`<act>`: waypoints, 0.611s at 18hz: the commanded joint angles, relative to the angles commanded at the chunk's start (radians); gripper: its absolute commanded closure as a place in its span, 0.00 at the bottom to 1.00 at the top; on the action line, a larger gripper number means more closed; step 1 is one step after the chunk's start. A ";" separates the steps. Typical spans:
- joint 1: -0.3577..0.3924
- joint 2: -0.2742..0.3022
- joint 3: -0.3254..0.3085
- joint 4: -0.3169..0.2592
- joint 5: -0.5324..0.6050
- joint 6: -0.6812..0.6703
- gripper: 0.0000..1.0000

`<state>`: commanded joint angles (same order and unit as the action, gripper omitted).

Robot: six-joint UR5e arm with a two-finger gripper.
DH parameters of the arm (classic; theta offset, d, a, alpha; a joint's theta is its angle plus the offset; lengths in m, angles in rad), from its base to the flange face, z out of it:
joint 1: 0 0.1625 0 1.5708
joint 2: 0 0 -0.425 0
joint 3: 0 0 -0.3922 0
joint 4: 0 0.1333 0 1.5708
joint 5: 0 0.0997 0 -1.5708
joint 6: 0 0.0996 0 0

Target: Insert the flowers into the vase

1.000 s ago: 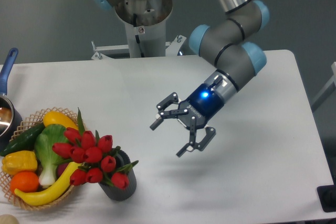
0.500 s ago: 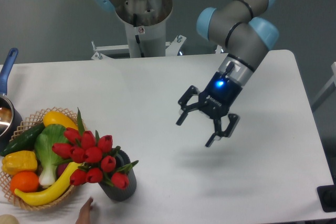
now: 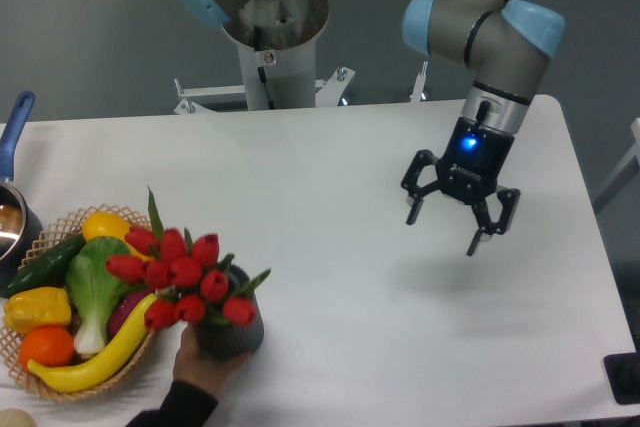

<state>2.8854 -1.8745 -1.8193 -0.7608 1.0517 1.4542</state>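
The robot's hand (image 3: 458,215) hangs in the air over the right part of the white table (image 3: 330,177), its two fingers spread well apart and holding nothing, pointing down toward the tabletop. A blue light glows on its wrist.

Far off to the hand's lower left, near the table's front edge, stands the one vase (image 3: 230,332), upright. The flowers (image 3: 185,277) are in it: one bunch, with about nine red buds that I can count, leaning out over the rim toward the left, green leaves poking up between them. A person's hand (image 3: 203,367) reaches in from the bottom edge and is wrapped around the vase's base, touching it.

Just beside the vase, farther still from the robot's hand, sits one wicker basket (image 3: 62,222). In it I count one banana (image 3: 85,362) along the front, one orange (image 3: 45,345), one yellow pepper (image 3: 35,309), one leafy green (image 3: 92,287), one dark green cucumber (image 3: 40,262), and one more yellow piece (image 3: 108,227) at the back. The tulip heads overhang the basket's right side.

At the far left edge is one pot (image 3: 12,217) with a blue handle, partly cut off by the frame. Behind the table rises the arm's grey pedestal (image 3: 270,47).
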 joint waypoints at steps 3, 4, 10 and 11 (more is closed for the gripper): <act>-0.002 -0.003 -0.008 -0.002 0.125 0.000 0.00; -0.002 -0.003 -0.009 0.000 0.140 0.002 0.00; -0.008 0.020 -0.038 -0.041 0.266 0.009 0.00; -0.009 0.031 -0.051 -0.058 0.299 0.012 0.00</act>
<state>2.8762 -1.8440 -1.8698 -0.8190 1.3511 1.4665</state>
